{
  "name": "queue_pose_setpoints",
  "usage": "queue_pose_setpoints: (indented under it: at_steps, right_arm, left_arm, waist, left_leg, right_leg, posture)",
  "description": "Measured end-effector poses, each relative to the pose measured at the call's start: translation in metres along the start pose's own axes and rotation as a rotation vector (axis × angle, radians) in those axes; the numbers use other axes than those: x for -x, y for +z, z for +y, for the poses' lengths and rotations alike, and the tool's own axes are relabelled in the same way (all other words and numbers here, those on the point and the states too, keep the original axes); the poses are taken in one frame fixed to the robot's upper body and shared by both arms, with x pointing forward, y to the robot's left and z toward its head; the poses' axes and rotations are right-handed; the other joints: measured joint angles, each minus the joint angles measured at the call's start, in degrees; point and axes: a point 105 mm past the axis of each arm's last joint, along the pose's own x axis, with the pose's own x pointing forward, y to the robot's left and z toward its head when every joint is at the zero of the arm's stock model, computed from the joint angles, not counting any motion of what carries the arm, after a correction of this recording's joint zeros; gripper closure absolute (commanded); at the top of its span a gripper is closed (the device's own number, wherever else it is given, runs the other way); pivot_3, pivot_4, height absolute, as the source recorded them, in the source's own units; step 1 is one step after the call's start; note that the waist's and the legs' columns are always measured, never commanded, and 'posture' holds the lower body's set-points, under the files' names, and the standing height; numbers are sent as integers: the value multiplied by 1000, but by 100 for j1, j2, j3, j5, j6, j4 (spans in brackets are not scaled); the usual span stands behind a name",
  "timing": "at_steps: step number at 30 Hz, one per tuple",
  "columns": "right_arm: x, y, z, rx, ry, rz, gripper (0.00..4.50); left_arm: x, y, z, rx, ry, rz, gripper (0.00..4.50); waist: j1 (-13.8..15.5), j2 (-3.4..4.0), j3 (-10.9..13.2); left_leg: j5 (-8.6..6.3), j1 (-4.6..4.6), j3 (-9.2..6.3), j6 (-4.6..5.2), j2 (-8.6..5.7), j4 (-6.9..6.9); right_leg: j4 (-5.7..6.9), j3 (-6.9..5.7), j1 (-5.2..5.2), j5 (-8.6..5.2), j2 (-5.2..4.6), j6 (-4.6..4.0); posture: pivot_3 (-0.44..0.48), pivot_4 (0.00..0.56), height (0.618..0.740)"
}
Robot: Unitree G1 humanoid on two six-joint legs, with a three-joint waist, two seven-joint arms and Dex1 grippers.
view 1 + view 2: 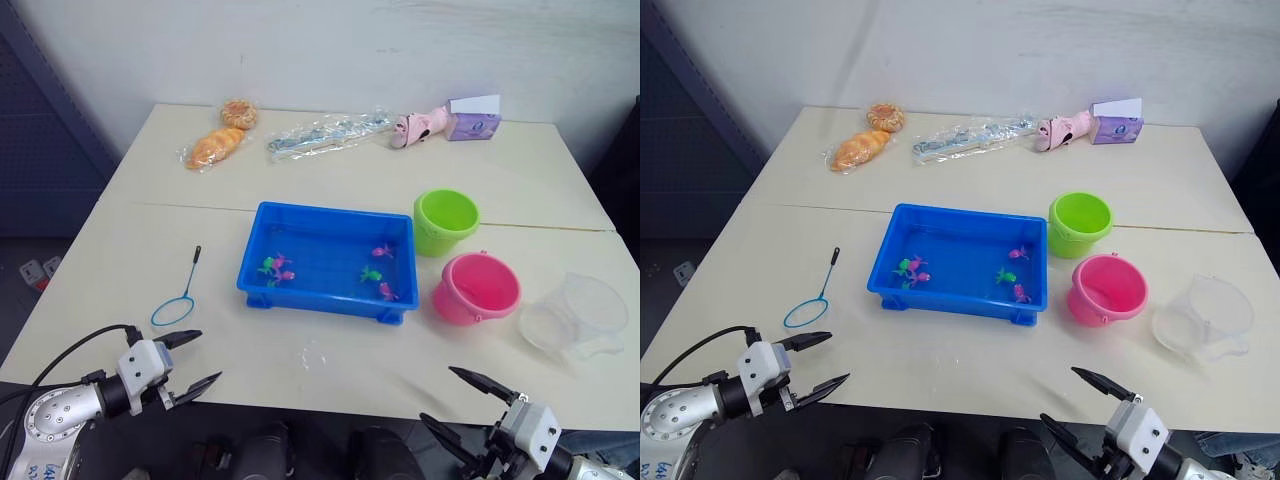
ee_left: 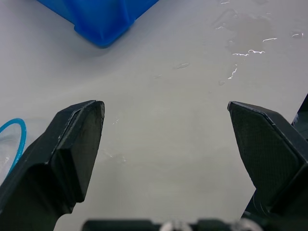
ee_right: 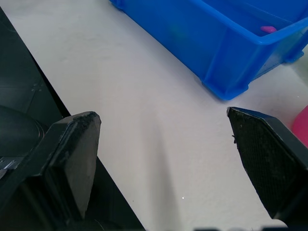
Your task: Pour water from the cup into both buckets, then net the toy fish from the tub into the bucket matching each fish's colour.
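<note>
The blue tub (image 1: 330, 262) sits mid-table with several green and pink toy fish (image 1: 277, 268) in shallow water. To its right stand the lime green bucket (image 1: 446, 221) and the pink bucket (image 1: 478, 288). The clear cup (image 1: 576, 317) lies at the table's right edge, to the right of the pink bucket. The net (image 1: 179, 297) lies flat on the table left of the tub, hoop toward me. My left gripper (image 1: 192, 361) is open at the near left edge, close to the net's hoop. My right gripper (image 1: 462, 400) is open at the near right edge, holding nothing.
Along the far edge lie two bagged pastries (image 1: 220, 140), a clear plastic packet (image 1: 325, 135), a pink toy (image 1: 418, 125) and a purple box (image 1: 473, 121). A small water spill (image 2: 245, 45) glistens on the table in front of the tub.
</note>
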Motion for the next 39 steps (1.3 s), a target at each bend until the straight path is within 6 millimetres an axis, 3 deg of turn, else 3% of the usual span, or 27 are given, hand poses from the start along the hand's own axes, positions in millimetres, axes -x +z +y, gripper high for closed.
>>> queue_pose_setpoints:
  at_steps: [3,7,13,19,26,32,39]
  right_arm:
    - [1,0,-2,-19,-39,-2,0]
    - [7,15,-6,-52,-201,-46,0]
    - [26,33,-18,-118,-574,-88,0]
    - [50,19,-30,-242,-951,-8,0]
    - [75,-2,-60,-333,-1255,55,0]
    - [102,-25,-95,-368,-1396,107,0]
    - [115,-41,-124,-411,-1471,106,0]
  left_arm:
    - [-4,7,-3,64,-47,-26,71]
    - [-21,68,-23,110,-295,-216,71]
    - [-49,117,-33,98,-484,-337,71]
    - [-71,153,-30,54,-551,-422,71]
    - [-84,162,-36,106,-568,-419,71]
    - [-87,165,-42,92,-577,-426,71]
    - [-89,165,-39,69,-544,-420,71]
  waist:
    - [0,-1,0]
    - [63,23,-11]
    - [-4,59,-35]
    - [-3,57,-36]
    - [-11,56,-37]
    - [-10,58,-38]
    - [-16,60,-39]
  left_leg:
    - [0,-1,-1,-1,1,0]
    - [-7,-3,-9,-21,-2,3]
    - [10,3,-3,-33,4,-6]
    - [30,4,7,-82,7,-12]
    - [47,0,24,-67,7,-29]
    - [58,1,30,-51,5,-29]
    - [62,4,32,-47,6,-29]
  right_leg:
    - [2,0,-1,0,0,0]
    - [-1,1,4,0,-2,-1]
    - [5,6,1,-3,14,0]
    - [10,26,-9,-3,20,1]
    - [14,46,-31,-3,24,0]
    - [19,50,-31,-3,25,0]
    - [28,50,-31,-4,28,1]
  posture:
    - [0,150,740]
    - [0,150,740]
    - [0,150,740]
    - [0,150,740]
    - [0,150,740]
    - [0,150,740]
    - [0,150,740]
